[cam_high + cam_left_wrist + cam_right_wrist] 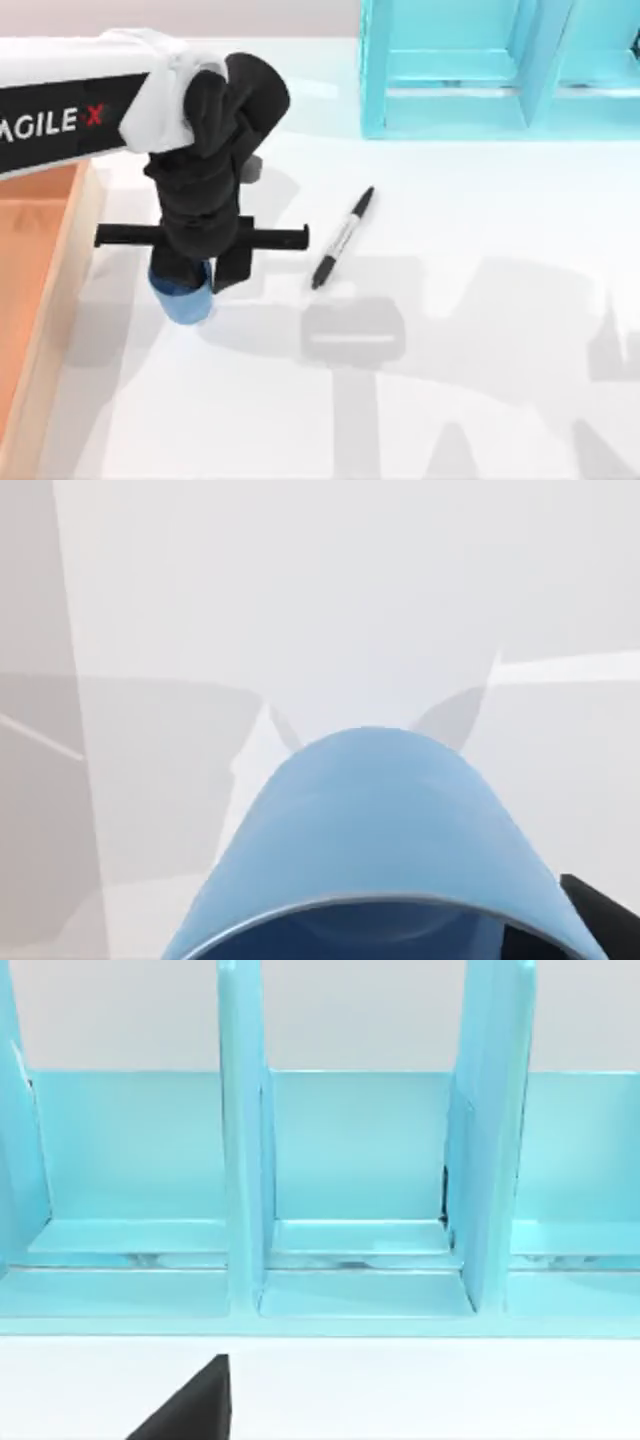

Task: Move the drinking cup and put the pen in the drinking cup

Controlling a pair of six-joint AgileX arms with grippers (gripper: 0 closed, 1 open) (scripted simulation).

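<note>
The small blue drinking cup [183, 300] sits under my left arm at the table's left side, held from above by my left gripper [200, 274], which is shut on its rim. In the left wrist view the drinking cup [370, 830] looms close, with one black finger [600, 912] against its rim. The pen [342, 239], black-capped with a pale barrel, lies slanted on the white table to the right of the cup, untouched. A black part of my right gripper [192, 1406] faces the turquoise shelf.
A large turquoise shelf unit [450, 70] stands at the back right, its open compartments [355, 1160] close in the right wrist view. An orange wooden tray [40, 290] borders the table's left edge. White table stretches across the front and right.
</note>
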